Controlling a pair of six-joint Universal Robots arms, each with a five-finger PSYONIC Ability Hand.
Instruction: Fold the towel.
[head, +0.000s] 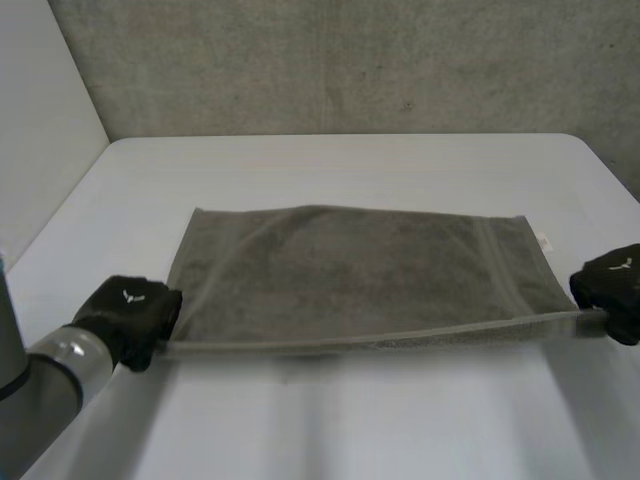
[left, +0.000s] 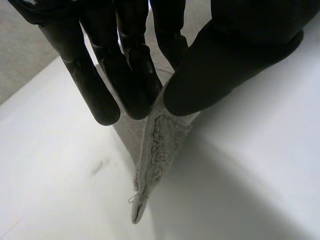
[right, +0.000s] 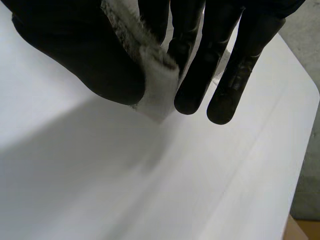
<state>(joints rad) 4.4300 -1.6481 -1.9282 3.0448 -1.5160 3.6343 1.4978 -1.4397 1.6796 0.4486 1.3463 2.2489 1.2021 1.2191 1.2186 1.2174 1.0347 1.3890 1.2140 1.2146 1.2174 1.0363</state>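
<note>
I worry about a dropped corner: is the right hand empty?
No, in the right wrist view the right hand pinches a corner of the towel between thumb and fingers.

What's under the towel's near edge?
Bare white table shows below the raised near edge of the towel, pinched at its corners by the left hand and right hand. Farther back the towel covers it.

Looks like a bare robot test lab: plain white worktop (head: 350, 165), rough concrete wall (head: 350, 60) along its far edge, white panel (head: 40, 120) along its left edge.
</note>
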